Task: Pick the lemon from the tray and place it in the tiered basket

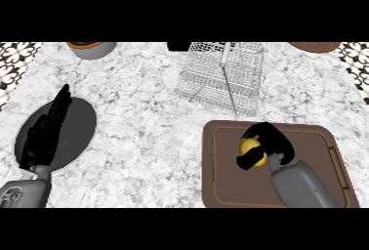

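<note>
A yellow lemon [252,148] lies on the brown tray [223,171] at the lower right. My right hand [269,139] is curled round it, fingers over the top and thumb across its front, so only part of the fruit shows. The wire tiered basket [216,78] stands beyond the tray, at the upper middle, with a thin centre pole. My left hand [45,134] rests at the left with straight fingers pointing up, above a dark round plate [78,128].
A grey pot [92,49] with a brown top sits at the far left rear. A brown round object [315,46] shows at the far right rear. Patterned floor tiles flank the marble counter [144,122] on both sides.
</note>
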Motion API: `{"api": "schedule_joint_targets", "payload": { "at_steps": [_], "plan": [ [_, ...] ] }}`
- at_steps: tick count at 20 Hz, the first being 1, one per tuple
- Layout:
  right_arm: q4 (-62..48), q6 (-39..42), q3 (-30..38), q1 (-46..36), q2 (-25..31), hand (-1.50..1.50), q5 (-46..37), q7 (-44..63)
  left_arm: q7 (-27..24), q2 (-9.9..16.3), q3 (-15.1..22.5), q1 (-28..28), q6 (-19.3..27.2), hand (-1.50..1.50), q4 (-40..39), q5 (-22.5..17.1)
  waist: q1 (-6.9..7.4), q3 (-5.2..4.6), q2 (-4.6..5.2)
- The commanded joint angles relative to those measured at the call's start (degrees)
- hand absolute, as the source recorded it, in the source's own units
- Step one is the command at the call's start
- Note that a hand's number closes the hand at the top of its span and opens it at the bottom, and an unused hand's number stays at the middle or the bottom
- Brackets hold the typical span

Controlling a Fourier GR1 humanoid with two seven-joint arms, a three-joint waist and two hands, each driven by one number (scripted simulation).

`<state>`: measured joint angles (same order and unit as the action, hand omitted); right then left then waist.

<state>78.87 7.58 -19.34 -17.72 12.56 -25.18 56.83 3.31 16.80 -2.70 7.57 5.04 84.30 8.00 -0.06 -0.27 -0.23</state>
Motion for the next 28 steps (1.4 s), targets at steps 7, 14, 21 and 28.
{"api": "schedule_joint_targets", "payload": {
  "at_steps": [7, 14, 21, 28],
  "plan": [
    [-0.75, -14.73, -7.42, -13.49, -12.17, 1.50, -13.27, 9.44, -1.12, -1.18, 0.75, 2.51, -0.87, 0.00, -2.55, 0.90, 3.33, 0.13, 0.93],
    [-5.72, -26.55, -11.35, -28.48, -12.47, 1.50, -20.78, 12.00, 1.27, -3.10, 4.04, 5.98, -1.62, 0.00, -1.85, 1.76, 7.60, 0.07, 1.27],
    [-13.34, -30.05, -9.32, -45.21, -12.52, 1.50, -33.00, 18.56, 1.80, -3.06, 3.87, 7.68, -1.07, 0.00, -2.78, 2.51, 7.57, -0.07, 0.82],
    [-26.02, -22.29, -8.11, -59.68, -12.52, 1.50, -37.37, 24.02, 2.28, -3.39, 3.65, 7.65, -0.85, 0.00, -3.54, 2.56, 6.65, -0.09, 0.77]
  ]
}}
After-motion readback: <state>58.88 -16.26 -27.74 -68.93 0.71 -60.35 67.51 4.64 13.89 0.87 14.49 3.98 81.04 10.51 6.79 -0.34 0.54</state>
